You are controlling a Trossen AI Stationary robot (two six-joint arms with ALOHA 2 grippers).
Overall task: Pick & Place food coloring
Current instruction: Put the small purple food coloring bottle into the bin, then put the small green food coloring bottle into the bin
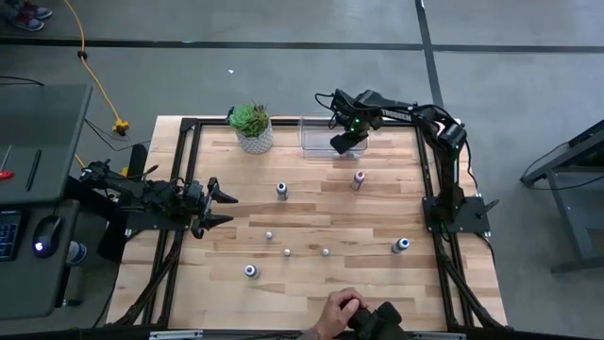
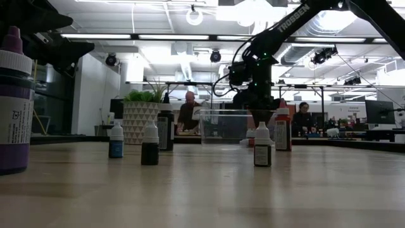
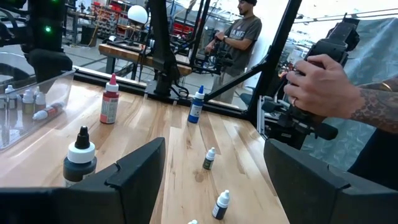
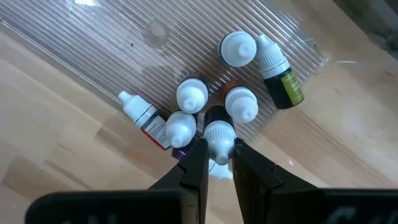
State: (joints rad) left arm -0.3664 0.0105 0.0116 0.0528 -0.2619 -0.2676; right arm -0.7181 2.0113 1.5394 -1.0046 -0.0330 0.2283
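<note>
Table (image 1: 311, 269): lying as pale wood planks with visible grain, framed by dark metal rails
Room: showing grey floor around the table; standing behind it in the low view, benches, monitors and seated people under bright ceiling lights
Clear bin (image 1: 319, 135): sitting at the far edge, ribbed see-through plastic, holding several white-capped bottles (image 4: 239, 102), some upright, two lying down
Loose bottles (image 1: 281, 191): standing scattered across the planks, small cylinders with cone tips, some with blue or red tops
Potted plant (image 1: 252, 127): standing near the bin in a white patterned pot
Right end effector (image 4: 217, 163): hanging inside the bin, pinching a small white-capped bottle (image 4: 219, 138)
Left end effector (image 1: 225, 208): waiting at the left side, fingers spread
Person's hand (image 1: 338, 312): gripping a dark device at the near edge
</note>
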